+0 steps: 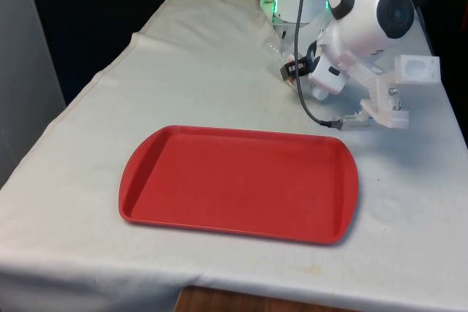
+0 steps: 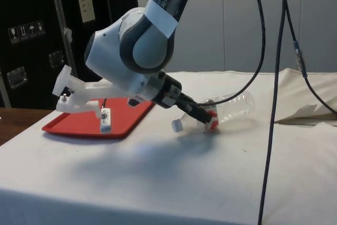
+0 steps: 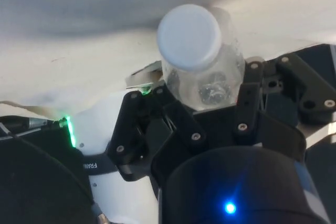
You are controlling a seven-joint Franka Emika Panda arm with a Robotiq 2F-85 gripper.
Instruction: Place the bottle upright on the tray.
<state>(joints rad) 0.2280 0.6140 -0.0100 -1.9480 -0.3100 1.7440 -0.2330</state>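
**Inspector:** State your gripper's condition.

**Arm:** My gripper (image 3: 202, 100) is closed round the bottle (image 2: 229, 107), at its middle. In the wrist view one black finger (image 3: 157, 116) sits on each side of the clear body, pressed against it.

**Inspector:** Describe the bottle.

**Arm:** Clear plastic, round in section, with ribs along the body. The cap (image 3: 189, 36) is pale, smooth and round. In the side view a red band shows near where I hold it. The bottle is on its side, about level, cap end pointing toward the tray's side.

**Inspector:** Is it resting on the cloth?

**Arm:** I cannot tell whether it touches. It is at or just above the cloth (image 2: 158, 183).

**Inspector:** And the tray?

**Arm:** The tray (image 1: 241, 180) is red, rectangular with rounded corners and a low raised rim, its surface smooth and bare. It lies flat on the white cloth, which is slightly creased. In the front view the bottle (image 1: 274, 50) is beyond the tray's far edge, toward the front view's right, apart from it.
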